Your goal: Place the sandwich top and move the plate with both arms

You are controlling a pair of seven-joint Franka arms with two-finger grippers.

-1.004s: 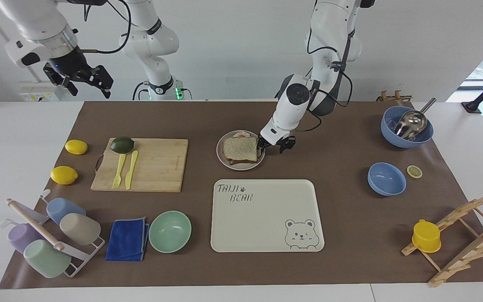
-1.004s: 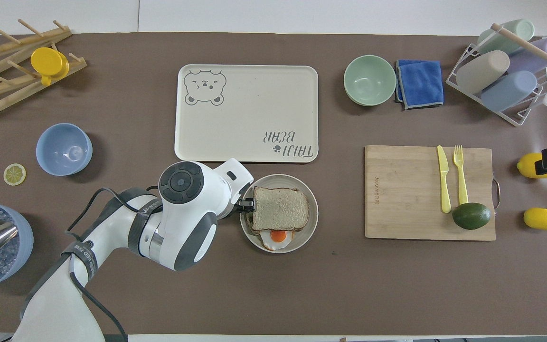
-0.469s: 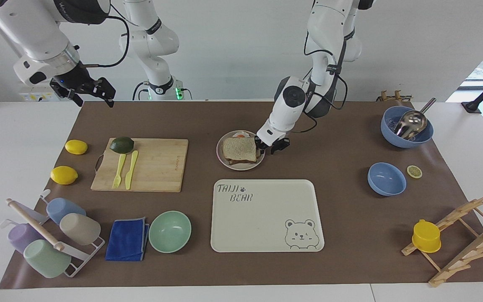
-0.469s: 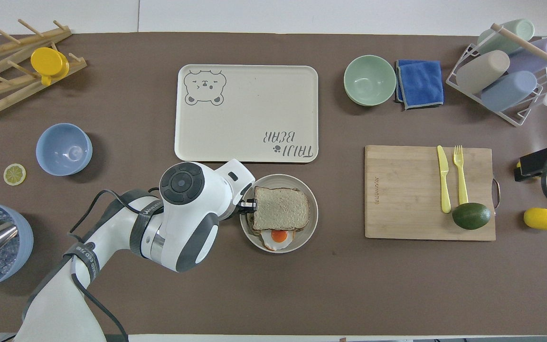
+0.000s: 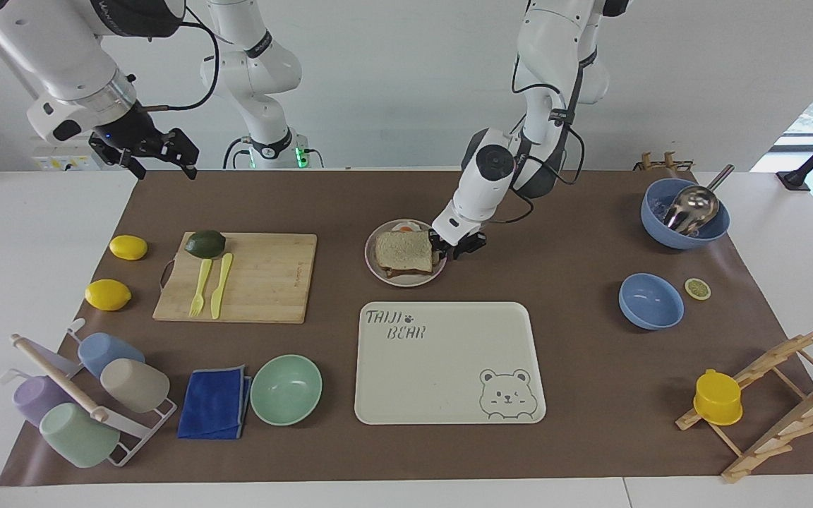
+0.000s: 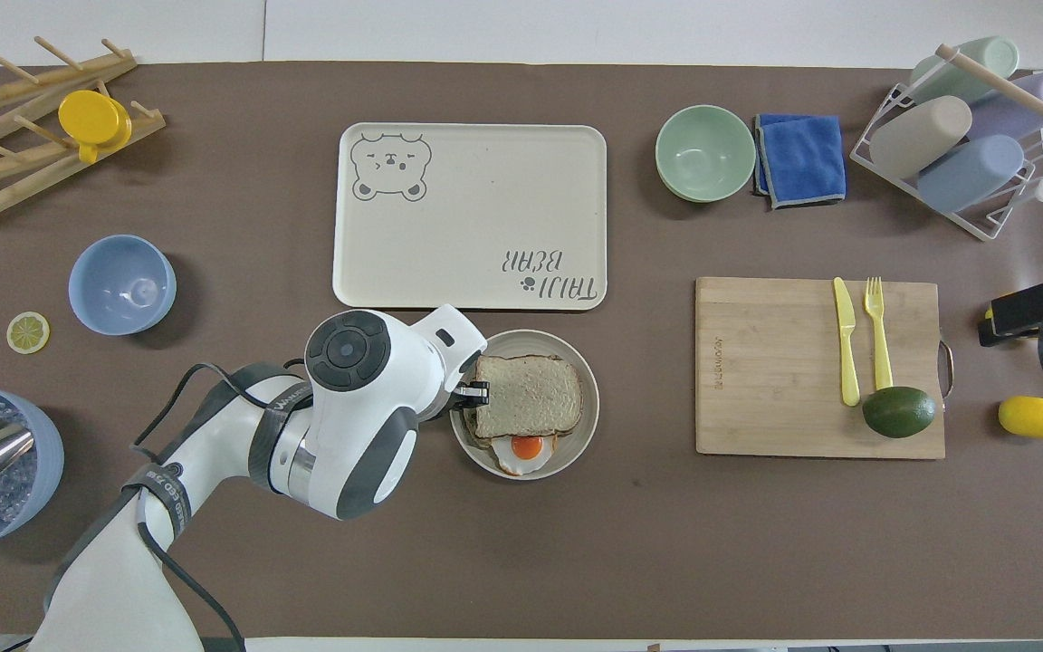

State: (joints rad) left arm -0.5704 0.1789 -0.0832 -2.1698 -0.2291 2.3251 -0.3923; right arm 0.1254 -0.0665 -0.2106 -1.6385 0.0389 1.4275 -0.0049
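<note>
A brown mat [image 5: 576, 395] covers the white table [image 5: 25, 233] before a white wall. The left gripper [image 5: 443, 248] clamps the plate [image 5: 406, 278] rim (bread [image 5: 404, 250] on top, beside the tray [image 5: 449, 367]). The right gripper [image 5: 156, 149] hangs open above the table's edge.

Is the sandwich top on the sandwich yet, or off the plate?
On. The sandwich top lies flat over the egg slice on the plate, egg peeking out nearer the robots.
</note>
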